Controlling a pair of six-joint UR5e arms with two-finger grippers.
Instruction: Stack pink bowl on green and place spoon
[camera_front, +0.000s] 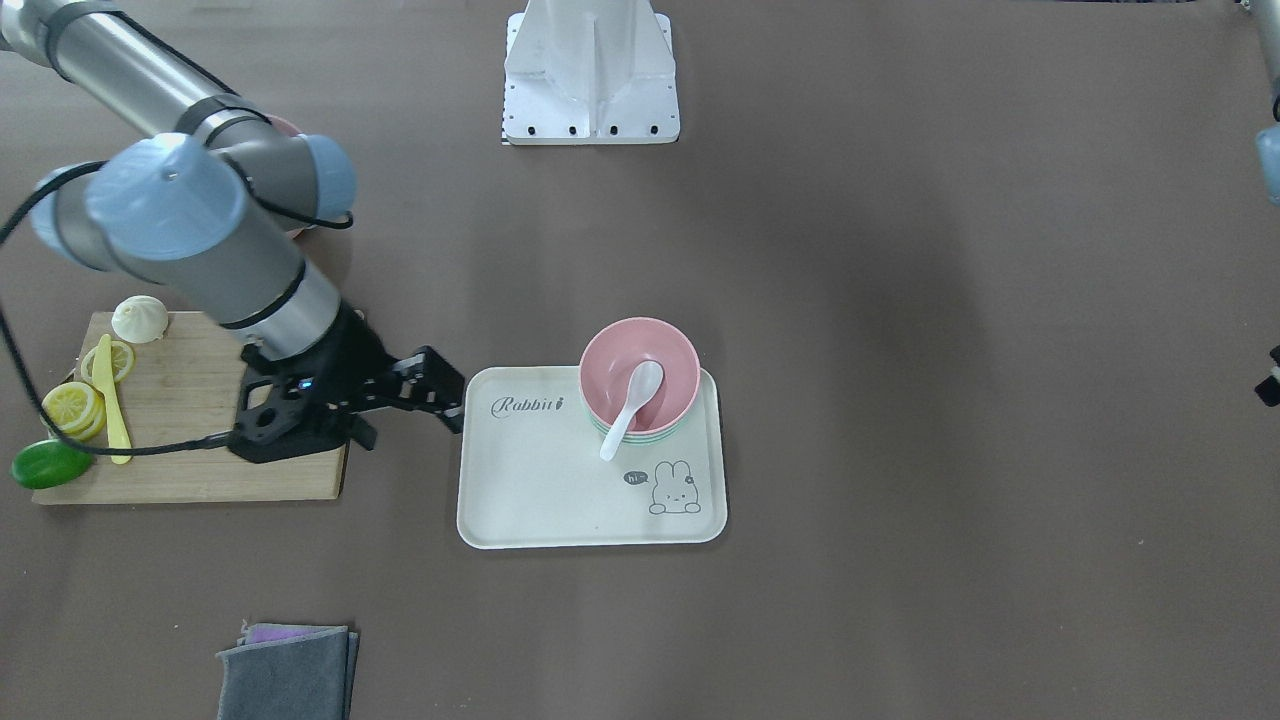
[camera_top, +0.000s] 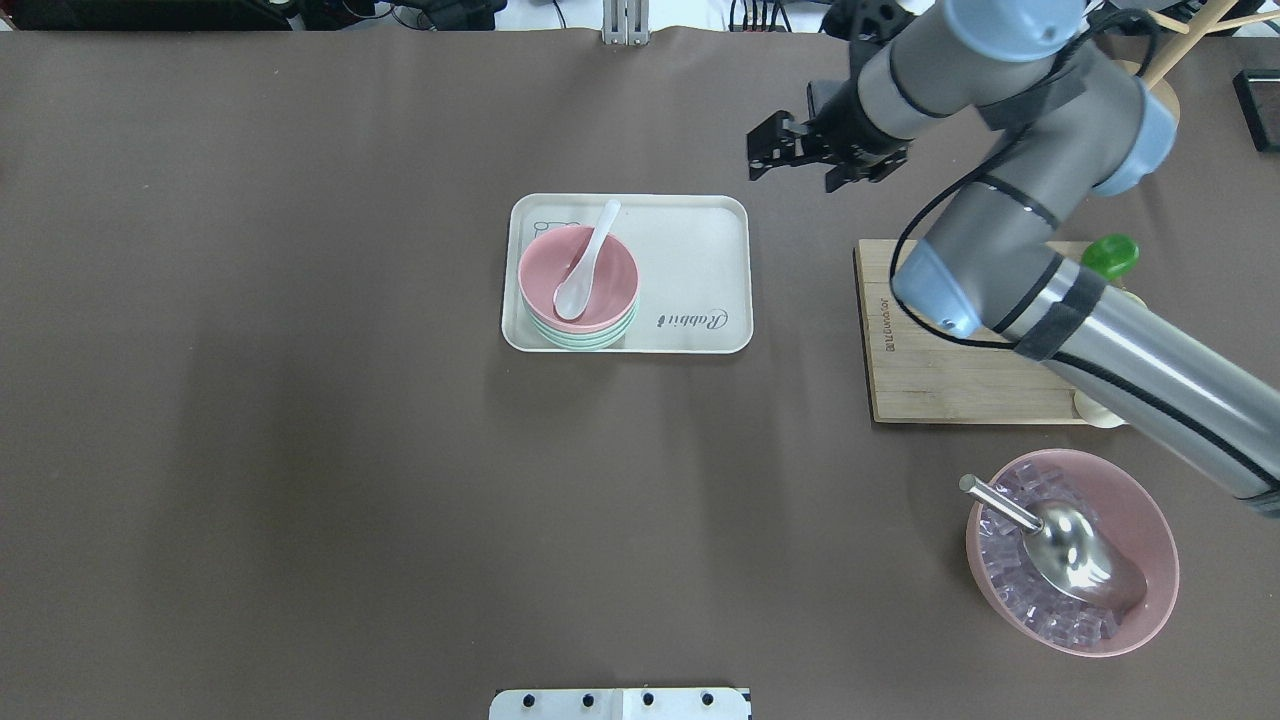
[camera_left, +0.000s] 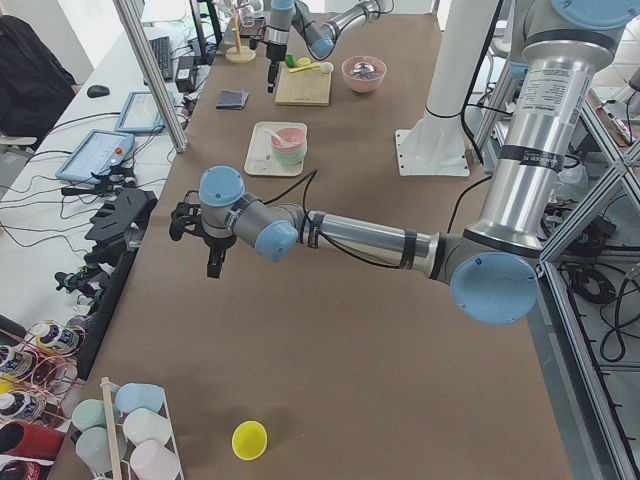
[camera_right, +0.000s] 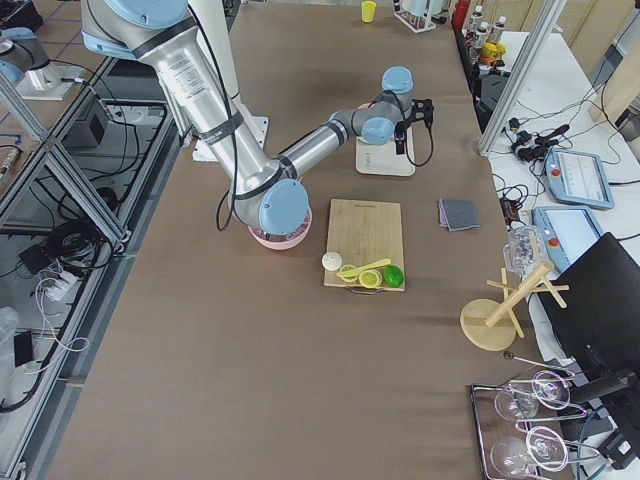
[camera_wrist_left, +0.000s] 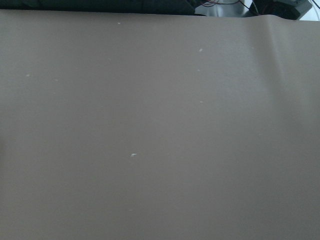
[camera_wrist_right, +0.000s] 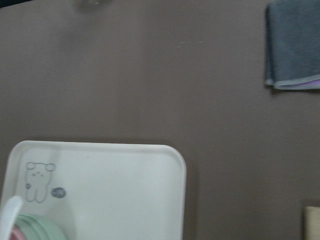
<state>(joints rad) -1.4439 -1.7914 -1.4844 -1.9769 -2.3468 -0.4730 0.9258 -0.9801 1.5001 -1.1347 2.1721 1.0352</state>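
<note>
Pink plastic bowl (camera_front: 612, 358) sat nested on the pale green bowl (camera_top: 575, 340), with the white ceramic spoon (camera_front: 632, 405) in it, all on the cream rabbit-print tray (camera_front: 540, 480).
The spoon's scoop lay inside the pink bowl, its handle leaning out over the rim above the tray. The right claw (camera_top: 753, 155) hung just beside the tray's edge, over the brown desk (camera_front: 900, 400) near the bamboo cutting board (camera_front: 190, 420) — fingers spread, pinching nothing. The left claw (camera_left: 213, 262) hovered well apart from the tray; whether it was spread or pressed together could not be told.
</note>
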